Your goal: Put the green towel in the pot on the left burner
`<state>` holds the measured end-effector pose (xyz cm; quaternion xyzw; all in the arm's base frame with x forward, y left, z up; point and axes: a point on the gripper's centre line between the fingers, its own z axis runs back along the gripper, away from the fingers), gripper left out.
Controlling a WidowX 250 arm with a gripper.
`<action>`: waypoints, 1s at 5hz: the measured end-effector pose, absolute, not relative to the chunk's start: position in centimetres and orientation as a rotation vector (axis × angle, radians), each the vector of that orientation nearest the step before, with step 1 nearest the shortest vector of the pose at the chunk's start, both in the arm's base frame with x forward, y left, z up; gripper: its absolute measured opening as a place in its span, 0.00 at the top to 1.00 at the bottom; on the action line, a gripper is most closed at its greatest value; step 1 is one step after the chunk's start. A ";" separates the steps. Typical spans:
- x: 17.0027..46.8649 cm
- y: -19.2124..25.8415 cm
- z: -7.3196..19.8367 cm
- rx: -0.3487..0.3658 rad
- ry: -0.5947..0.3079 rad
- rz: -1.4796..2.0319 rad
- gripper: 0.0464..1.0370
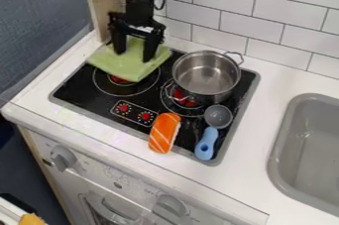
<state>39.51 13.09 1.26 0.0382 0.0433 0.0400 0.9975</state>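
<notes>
Green towel (pixel 130 66), corner toward camera, long axis left-right; tool (pixel 134 54) spread wide, any hold unclear.

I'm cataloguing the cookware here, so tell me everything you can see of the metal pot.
The pot is round, shiny and silver-coloured, with a rolled-looking rim and thin loop handles at its back right and front left. It stands upright without a lid, its inner floor visible, partly over the right burner. A blue-handled spoon's grey bowl lies close in front; whether they touch is unclear.
</notes>
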 end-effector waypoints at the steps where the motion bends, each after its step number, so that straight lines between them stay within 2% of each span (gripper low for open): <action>1: 39.9 12.5 1.3 0.047 0.037 0.058 0.04; 3: 39.0 11.9 1.6 0.022 0.021 0.052 0.04; 4: 38.5 11.8 3.3 0.028 -0.010 0.062 0.04; 5: 38.2 12.2 4.5 0.068 -0.002 0.095 0.04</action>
